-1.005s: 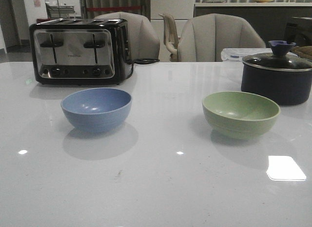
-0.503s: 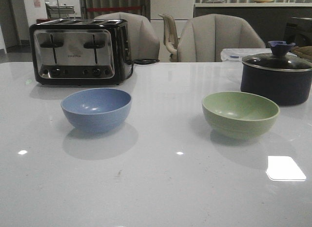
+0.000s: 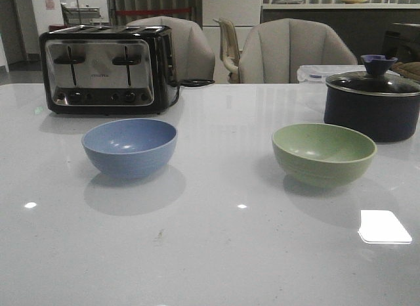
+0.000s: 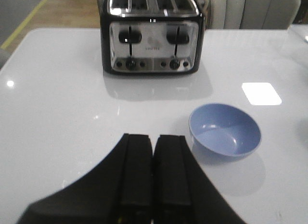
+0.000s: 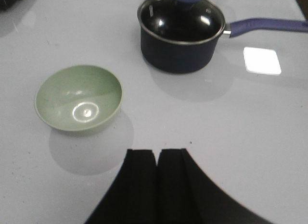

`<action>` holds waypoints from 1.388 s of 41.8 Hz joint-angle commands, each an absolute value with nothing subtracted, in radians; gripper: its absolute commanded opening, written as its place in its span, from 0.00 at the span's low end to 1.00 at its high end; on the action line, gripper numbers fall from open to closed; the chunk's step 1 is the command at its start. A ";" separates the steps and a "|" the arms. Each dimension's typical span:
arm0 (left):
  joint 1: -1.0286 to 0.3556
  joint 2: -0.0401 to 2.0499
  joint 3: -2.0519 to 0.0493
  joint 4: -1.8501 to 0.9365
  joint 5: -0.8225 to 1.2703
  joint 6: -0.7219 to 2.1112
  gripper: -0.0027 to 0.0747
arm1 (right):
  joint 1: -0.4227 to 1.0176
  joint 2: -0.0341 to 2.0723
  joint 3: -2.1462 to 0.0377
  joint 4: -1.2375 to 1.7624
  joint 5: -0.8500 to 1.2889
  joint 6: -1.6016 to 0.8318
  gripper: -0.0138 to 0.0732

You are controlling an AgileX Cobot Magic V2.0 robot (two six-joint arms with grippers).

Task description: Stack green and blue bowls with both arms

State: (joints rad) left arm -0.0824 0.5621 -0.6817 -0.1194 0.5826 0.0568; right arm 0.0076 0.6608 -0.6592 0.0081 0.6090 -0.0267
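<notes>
Front view shows the blue bowl (image 3: 129,147) at about nine o'clock on the white table (image 3: 216,253) and the green bowl (image 3: 324,153) at about three o'clock, well apart, both upright and empty. Neither arm appears in that view. Each bowl looks matte, stiff and light, likely a moulded plastic or fibre ware, so it should lift easily; the smooth curved wall offers little purchase, and the plain rim is the sensible place to pinch, one finger inside and one outside.

From the wrists, the left gripper (image 4: 153,152) has its fingers pressed together, holding nothing, with the blue bowl near its two o'clock. The right gripper (image 5: 157,161) is likewise clenched and empty, with the green bowl near its ten o'clock.

Behind the blue bowl, the toaster (image 3: 105,69) carries a small logo, too blurred to read. The dark lidded pot (image 3: 373,102) shows no legible writing.
</notes>
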 commanded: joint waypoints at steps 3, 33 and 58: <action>-0.081 0.619 -0.712 -0.133 0.533 0.054 0.16 | 0.010 0.751 -0.679 0.000 0.526 -0.033 0.20; -0.081 0.723 -0.712 -0.114 0.540 0.054 0.72 | 0.040 1.155 -0.815 0.095 0.554 -0.034 0.76; -0.081 0.723 -0.712 -0.114 0.532 0.054 0.72 | 0.080 1.697 -1.223 0.134 0.593 -0.034 0.76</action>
